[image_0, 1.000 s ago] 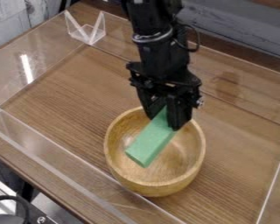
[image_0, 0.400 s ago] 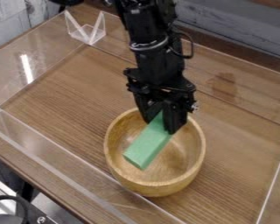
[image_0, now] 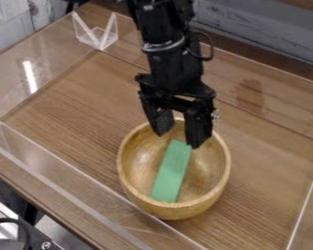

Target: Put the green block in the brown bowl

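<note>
The green block is seen lying inside the brown bowl, low in the middle of the frame, one end pointing up toward the pincer. The pincer is held just above the bowl's far rim, its fingers spread apart and nothing gripped between them. The wooden tabletop is enclosed by clear plastic walls. A small clear stand is spotted at the upper left, well apart from the bowl.
</note>
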### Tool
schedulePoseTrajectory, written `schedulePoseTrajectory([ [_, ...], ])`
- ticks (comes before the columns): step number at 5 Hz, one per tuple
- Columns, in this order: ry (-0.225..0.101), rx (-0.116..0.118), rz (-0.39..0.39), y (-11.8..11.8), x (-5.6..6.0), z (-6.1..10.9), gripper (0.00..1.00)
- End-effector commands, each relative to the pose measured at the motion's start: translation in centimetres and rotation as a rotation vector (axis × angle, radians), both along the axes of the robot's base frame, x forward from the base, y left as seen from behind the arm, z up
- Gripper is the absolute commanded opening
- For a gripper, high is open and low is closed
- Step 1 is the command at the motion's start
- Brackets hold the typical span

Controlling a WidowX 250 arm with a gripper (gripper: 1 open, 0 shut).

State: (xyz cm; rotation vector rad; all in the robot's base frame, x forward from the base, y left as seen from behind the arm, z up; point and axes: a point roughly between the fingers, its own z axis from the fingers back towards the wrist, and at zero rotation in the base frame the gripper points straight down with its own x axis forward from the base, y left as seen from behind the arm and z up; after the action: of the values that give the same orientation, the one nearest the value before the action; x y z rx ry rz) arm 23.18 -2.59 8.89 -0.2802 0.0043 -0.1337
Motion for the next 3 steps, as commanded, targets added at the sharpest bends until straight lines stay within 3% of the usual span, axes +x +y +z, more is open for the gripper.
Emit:
schedulePoseTrajectory([
  [1, -0.054, 0.011, 0.006, 0.8, 0.8, 2.1, 1.0],
  [2, -0.062, 0.021, 0.011, 1.7, 0.8, 3.5, 1.0],
  [3, -0.093, 0.059, 0.042, 5.6, 1.0, 6.8, 1.0],
])
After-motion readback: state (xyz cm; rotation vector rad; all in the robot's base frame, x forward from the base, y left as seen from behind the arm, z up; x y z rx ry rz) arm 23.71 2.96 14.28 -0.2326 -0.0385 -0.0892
